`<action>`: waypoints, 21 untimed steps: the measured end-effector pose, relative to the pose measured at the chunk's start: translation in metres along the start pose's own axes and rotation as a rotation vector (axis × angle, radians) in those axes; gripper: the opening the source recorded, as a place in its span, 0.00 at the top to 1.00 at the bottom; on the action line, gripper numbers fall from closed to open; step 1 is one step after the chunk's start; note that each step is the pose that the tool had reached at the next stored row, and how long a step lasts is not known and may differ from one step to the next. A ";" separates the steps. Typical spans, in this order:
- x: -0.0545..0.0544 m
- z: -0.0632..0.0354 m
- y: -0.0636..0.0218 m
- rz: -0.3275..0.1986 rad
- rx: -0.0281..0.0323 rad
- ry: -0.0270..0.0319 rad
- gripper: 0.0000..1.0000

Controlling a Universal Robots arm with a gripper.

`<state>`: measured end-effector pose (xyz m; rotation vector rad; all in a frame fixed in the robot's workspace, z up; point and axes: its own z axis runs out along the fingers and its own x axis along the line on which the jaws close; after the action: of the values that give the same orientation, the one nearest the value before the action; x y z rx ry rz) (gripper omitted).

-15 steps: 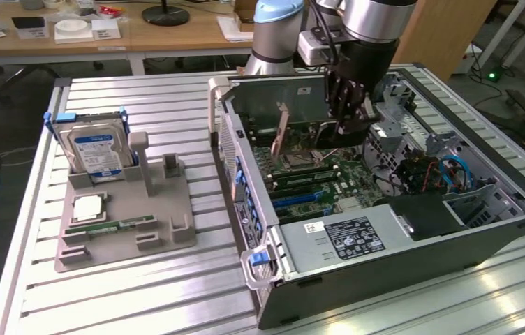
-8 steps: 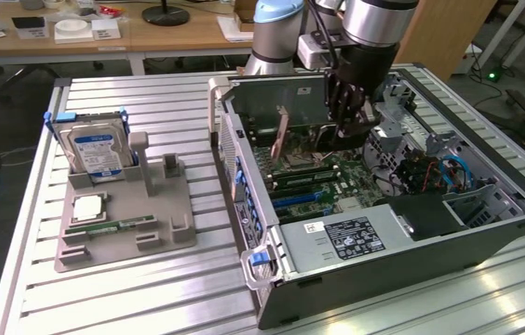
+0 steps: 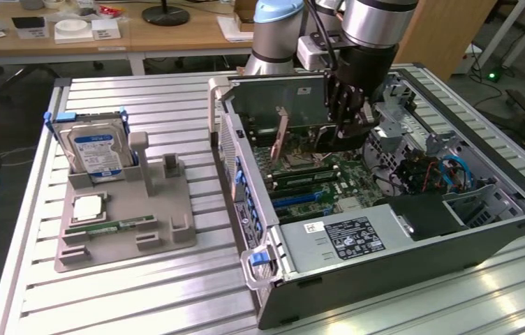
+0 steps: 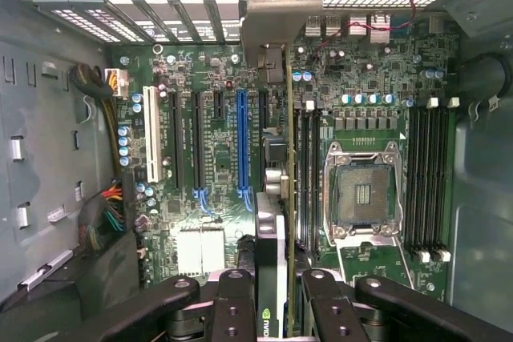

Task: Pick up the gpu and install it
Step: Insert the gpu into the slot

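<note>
The hand [image 3: 345, 132] is clenched on the graphics card [image 3: 318, 143]. The card is held on edge inside the open computer case [image 3: 384, 251], above the motherboard [image 4: 216, 118] and near its blue slot [image 4: 241, 142]. A hard drive [image 3: 95, 150] stands in a grey holder [image 3: 123, 237] on the surface [image 3: 132, 293].

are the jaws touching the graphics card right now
Touching. The wrist view shows the graphics card standing edge-on in the gripper, its jaws pressed against both faces.
</note>
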<state>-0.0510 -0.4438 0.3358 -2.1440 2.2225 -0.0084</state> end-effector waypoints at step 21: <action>0.000 0.0000 0.0018 0.000 0.0073 -0.0002 0.73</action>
<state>-0.0528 -0.4438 0.3356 -2.1406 2.2185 -0.0163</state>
